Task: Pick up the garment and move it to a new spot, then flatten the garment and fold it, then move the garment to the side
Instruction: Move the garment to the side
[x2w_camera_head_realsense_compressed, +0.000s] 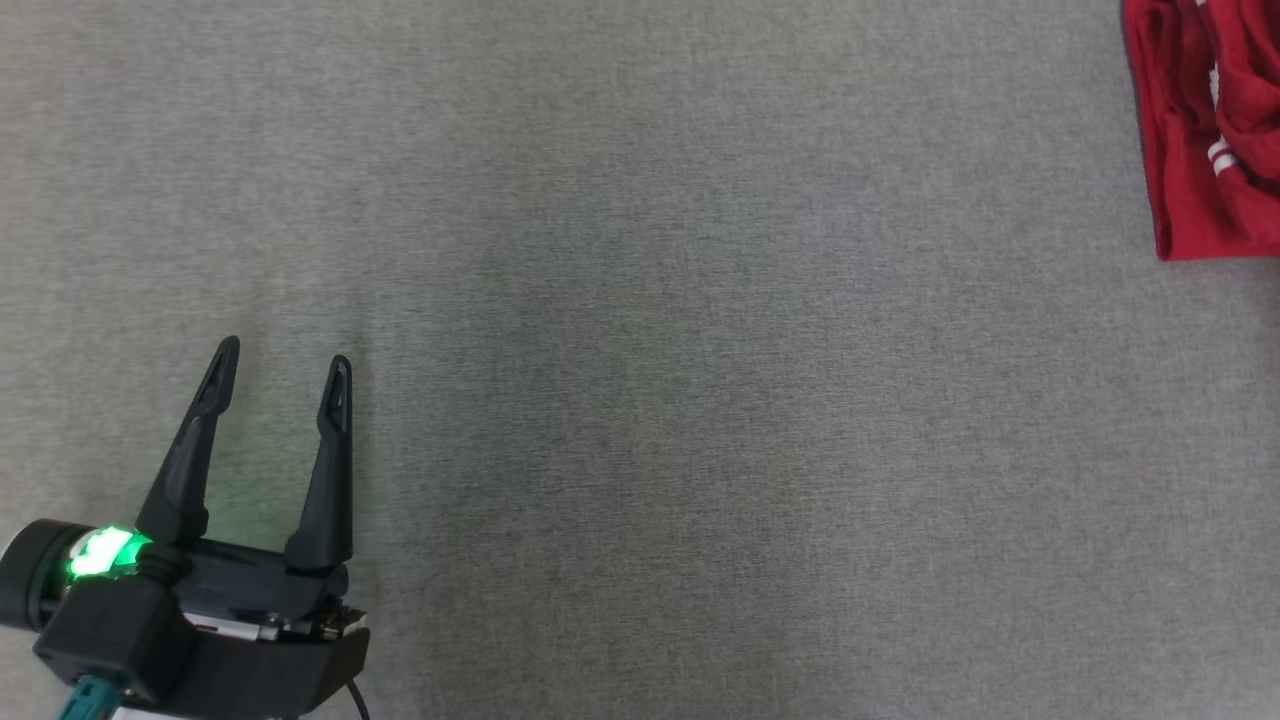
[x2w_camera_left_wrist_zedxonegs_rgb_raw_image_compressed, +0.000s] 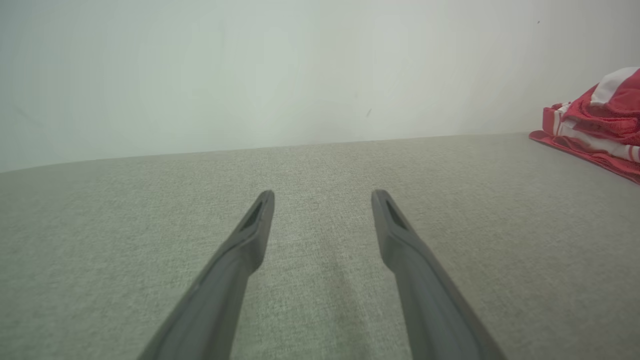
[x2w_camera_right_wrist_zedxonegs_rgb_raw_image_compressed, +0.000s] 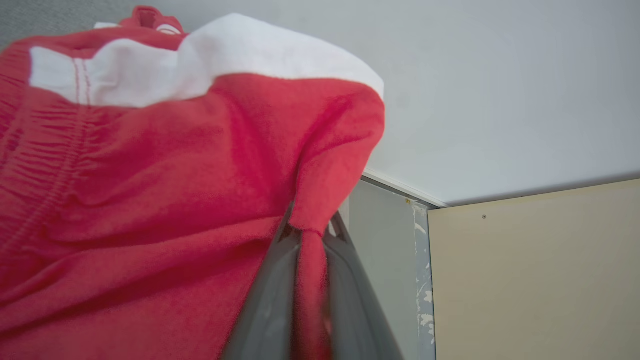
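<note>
The right pincer (x2w_camera_right_wrist_zedxonegs_rgb_raw_image_compressed: 313, 226) is pressed together on a narrow fold of the garment (x2w_camera_right_wrist_zedxonegs_rgb_raw_image_compressed: 150, 175), and the red cloth is pinched between its two dark fingers (x2w_camera_right_wrist_zedxonegs_rgb_raw_image_compressed: 267, 300). In the right wrist view, the fleecy red fabric is spread across the left and centre, a white panel is seen along its top, and a gathered band runs down its left side. Beside the pinched fold, a pale wall (x2w_camera_right_wrist_zedxonegs_rgb_raw_image_compressed: 500, 100) and a beige panel (x2w_camera_right_wrist_zedxonegs_rgb_raw_image_compressed: 540, 275) are seen behind.

The left pincer (x2w_camera_head_realsense_compressed: 285, 352) is spread wide and nothing is held between its fingers. It is placed at the lower left of the head view, just above the grey fabric-covered counter (x2w_camera_head_realsense_compressed: 640, 400), with a green light (x2w_camera_head_realsense_compressed: 100, 550) lit at its wrist. In the left wrist view, the same pincer (x2w_camera_left_wrist_zedxonegs_rgb_raw_image_compressed: 324, 195) is pointed along the counter (x2w_camera_left_wrist_zedxonegs_rgb_raw_image_compressed: 100, 250) towards a pale wall (x2w_camera_left_wrist_zedxonegs_rgb_raw_image_compressed: 250, 75).

The garment (x2w_camera_head_realsense_compressed: 1190, 150) is found at the far upper right corner of the head view, well apart from the left pincer, and is cut off by the frame edge. In the left wrist view it (x2w_camera_left_wrist_zedxonegs_rgb_raw_image_compressed: 600, 130) is seen as a bunched red heap with white stripes, resting on the counter at the right edge.
</note>
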